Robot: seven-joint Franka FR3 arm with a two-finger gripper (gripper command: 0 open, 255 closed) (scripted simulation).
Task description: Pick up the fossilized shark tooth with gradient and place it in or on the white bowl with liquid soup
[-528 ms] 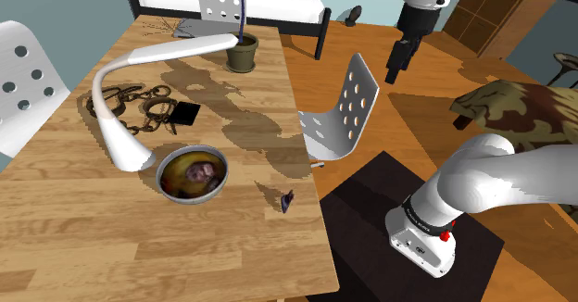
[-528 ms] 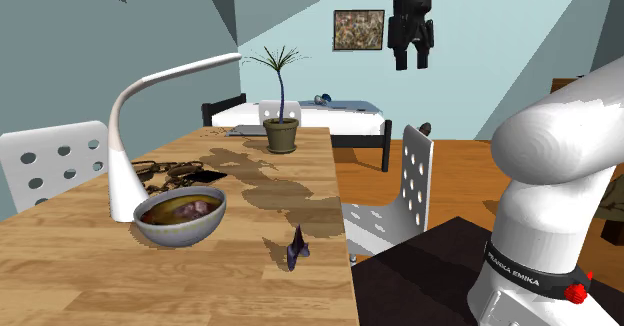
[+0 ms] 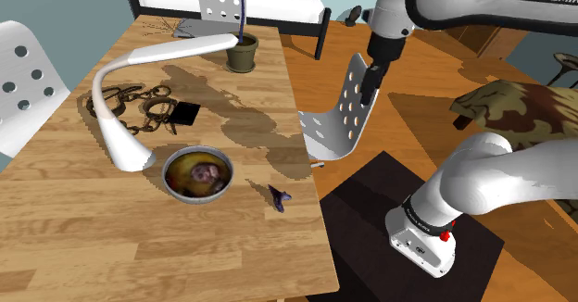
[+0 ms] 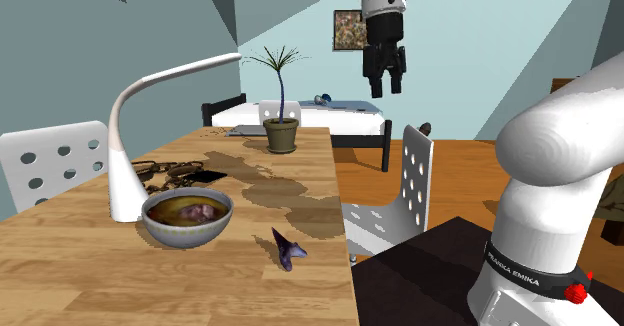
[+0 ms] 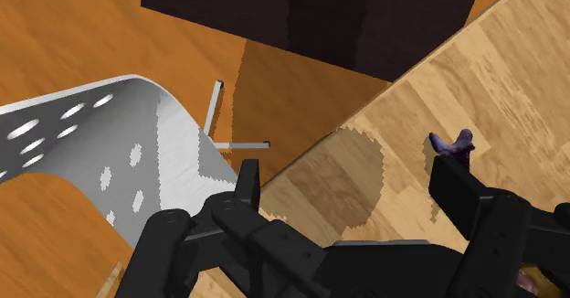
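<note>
Gripper (image 4: 384, 86) dropped lower toward the table (image 3: 93, 245) (fingers (image 5: 461, 194) apart, holding nothing); shark tooth (image 3: 281, 196) shifted slightly, its base hidden behind a finger in the wrist view.

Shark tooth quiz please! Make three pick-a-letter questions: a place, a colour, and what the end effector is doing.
1. Where is the shark tooth? A on the table beside the bowl; B inside the bowl; C on a chair.
2. What colour is the lamp? A red; B green; C white.
3. The end effector is: A shut on the tooth; B open in the air; C shut on the lamp.
1 A: it lies on the wood by the bowl. 2 C: base and neck are white. 3 B: jaws stand apart, clasping nothing.
</note>
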